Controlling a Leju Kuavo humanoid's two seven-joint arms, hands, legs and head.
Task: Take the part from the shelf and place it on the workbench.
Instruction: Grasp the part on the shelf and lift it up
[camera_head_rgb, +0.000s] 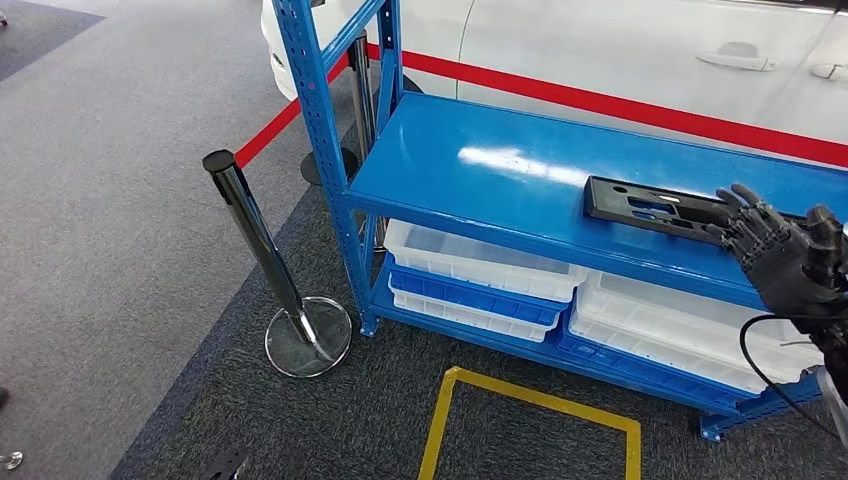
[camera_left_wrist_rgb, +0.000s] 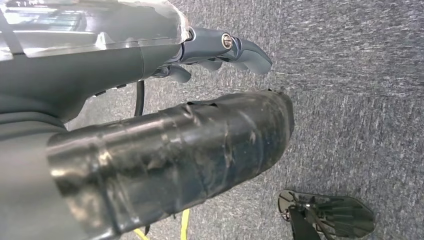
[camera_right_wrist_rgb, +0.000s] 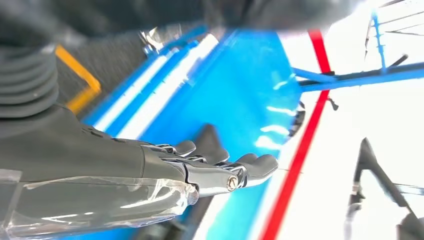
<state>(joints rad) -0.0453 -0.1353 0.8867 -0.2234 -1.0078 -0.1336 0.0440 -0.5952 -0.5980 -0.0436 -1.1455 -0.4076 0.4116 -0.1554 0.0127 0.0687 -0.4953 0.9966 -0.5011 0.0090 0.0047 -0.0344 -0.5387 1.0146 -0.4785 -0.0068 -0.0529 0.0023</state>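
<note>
One black part (camera_head_rgb: 650, 209) lies flat on the blue shelf (camera_head_rgb: 480, 170), toward three o'clock in my head view. My right hand (camera_head_rgb: 785, 252) reaches in from four o'clock, palm up, its fingers (camera_head_rgb: 745, 215) released and spread over the part's near end; I cannot tell whether they touch it. My left hand (camera_left_wrist_rgb: 220, 50) hangs down over the grey carpet (camera_left_wrist_rgb: 360, 75), fingers open and holding nothing.
</note>
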